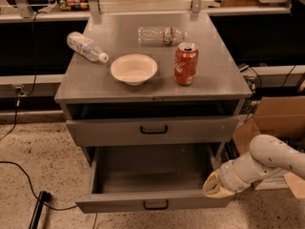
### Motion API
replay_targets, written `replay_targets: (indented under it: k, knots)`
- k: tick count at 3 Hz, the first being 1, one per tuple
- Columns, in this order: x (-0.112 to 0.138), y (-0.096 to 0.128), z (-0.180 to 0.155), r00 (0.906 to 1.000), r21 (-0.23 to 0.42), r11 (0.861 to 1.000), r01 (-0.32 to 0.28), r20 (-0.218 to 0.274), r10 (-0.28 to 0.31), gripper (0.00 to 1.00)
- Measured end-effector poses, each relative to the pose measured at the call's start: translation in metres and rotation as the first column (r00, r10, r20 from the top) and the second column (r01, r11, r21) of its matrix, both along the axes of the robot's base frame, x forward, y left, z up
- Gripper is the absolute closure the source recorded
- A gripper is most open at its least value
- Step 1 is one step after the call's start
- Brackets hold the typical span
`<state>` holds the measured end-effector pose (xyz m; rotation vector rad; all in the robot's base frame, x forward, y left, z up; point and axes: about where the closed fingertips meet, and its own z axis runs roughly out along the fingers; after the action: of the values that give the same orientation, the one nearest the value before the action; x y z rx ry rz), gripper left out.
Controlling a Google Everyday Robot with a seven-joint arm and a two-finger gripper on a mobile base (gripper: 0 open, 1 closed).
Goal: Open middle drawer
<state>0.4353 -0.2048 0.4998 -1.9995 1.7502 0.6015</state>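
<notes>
While the middle drawer (143,178) is pulled far out, its plain gray inside can be seen. The claw (217,185) is seen low at the drawer's front right corner, and it cannot be told if it is apart or together. The drawer above (114,130) is pulled out a little. On the surface (95,82), a white bowl (134,68), a red can (186,64), a left bottle (86,46) and a back bottle (161,35) are seen, both bottles lying down.
</notes>
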Motion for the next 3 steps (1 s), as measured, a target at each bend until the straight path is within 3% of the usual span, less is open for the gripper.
replay_targets:
  k: [1, 2, 3]
  knots:
    - [-0.0023, -0.0007, 0.0021, 0.9999, -0.011, 1.000, 0.012, 0.009, -0.012, 0.78]
    - [-0.0049, -0.0016, 0.0046, 0.9995, -0.024, 0.999, 0.025, 0.019, -0.025, 0.85]
    - [-0.0050, -0.0015, 0.0046, 0.9995, -0.024, 0.999, 0.025, 0.018, -0.025, 0.85]
